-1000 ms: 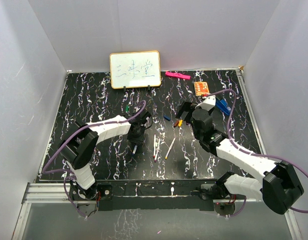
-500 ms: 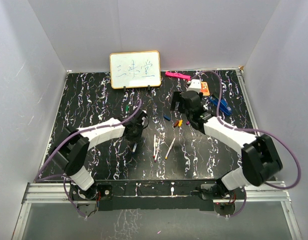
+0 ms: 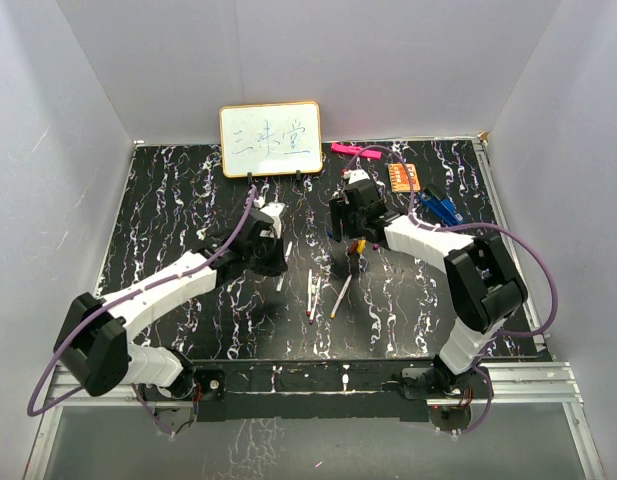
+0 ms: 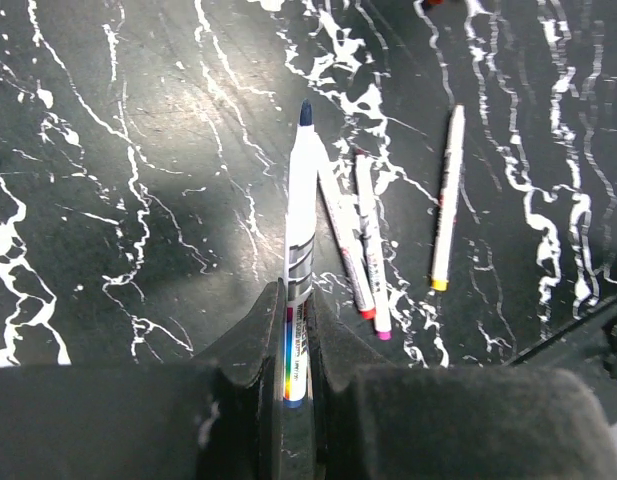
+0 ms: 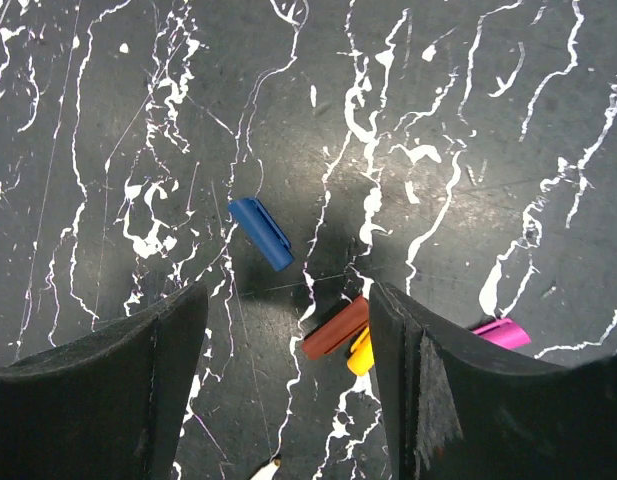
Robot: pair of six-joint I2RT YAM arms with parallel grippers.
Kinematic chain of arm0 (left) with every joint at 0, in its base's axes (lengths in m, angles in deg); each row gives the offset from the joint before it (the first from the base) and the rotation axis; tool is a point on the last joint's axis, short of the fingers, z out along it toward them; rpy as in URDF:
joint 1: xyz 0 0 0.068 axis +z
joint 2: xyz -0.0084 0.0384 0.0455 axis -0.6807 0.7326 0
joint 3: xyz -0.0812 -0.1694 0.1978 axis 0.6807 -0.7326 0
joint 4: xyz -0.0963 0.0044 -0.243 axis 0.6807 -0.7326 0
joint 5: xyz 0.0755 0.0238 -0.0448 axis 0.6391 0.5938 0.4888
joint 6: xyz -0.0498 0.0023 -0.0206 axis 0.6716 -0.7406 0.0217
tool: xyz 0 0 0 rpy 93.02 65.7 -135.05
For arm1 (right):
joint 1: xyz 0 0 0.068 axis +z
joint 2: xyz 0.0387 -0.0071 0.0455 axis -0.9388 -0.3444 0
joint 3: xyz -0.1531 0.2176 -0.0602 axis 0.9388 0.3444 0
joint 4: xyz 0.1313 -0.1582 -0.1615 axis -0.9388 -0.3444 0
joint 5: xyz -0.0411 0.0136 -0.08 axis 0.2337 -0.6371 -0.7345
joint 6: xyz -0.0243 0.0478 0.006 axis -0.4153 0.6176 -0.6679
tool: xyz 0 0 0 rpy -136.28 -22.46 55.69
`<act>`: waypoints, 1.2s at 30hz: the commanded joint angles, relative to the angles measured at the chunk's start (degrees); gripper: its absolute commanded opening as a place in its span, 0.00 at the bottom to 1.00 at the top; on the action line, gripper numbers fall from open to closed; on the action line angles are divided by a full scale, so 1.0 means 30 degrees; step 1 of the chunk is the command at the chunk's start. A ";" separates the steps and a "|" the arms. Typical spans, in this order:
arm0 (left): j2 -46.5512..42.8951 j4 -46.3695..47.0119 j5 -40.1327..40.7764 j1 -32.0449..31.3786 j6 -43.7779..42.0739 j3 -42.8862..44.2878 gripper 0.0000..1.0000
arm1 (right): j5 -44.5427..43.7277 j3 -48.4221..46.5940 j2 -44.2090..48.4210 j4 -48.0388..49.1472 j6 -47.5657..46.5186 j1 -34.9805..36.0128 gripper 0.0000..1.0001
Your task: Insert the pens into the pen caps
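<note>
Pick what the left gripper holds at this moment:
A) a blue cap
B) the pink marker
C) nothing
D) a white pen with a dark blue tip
D: in the left wrist view, the left gripper is shut on a white pen whose dark blue tip points away from it.
</note>
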State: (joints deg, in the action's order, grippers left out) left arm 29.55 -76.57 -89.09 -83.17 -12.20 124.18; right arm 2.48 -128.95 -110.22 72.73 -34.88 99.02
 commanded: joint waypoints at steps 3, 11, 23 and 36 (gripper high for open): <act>-0.2476 0.3483 -0.2720 0.0467 0.0857 -0.2112 0.00 | 0.1465 -0.1588 -0.0786 0.0182 -0.1271 0.0004 0.62; -0.3284 0.4992 -0.4024 0.0890 0.1413 -0.3267 0.00 | 0.1977 -0.2605 -0.2814 -0.0169 -0.1944 0.0004 0.60; -0.4162 0.6179 -0.4545 0.1511 0.1865 -0.4249 0.00 | 0.2048 -0.3082 -0.3606 -0.0340 -0.2082 0.0018 0.57; -0.4292 0.6245 -0.4631 0.2063 0.2090 -0.4626 0.00 | 0.1420 -0.3678 -0.4882 -0.1243 -0.2260 0.0415 0.48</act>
State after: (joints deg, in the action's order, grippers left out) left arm 18.38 -58.60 -101.68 -77.66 -6.28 110.82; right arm 8.51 -137.67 -124.06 69.67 -40.91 99.37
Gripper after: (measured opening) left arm 0.053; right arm 0.494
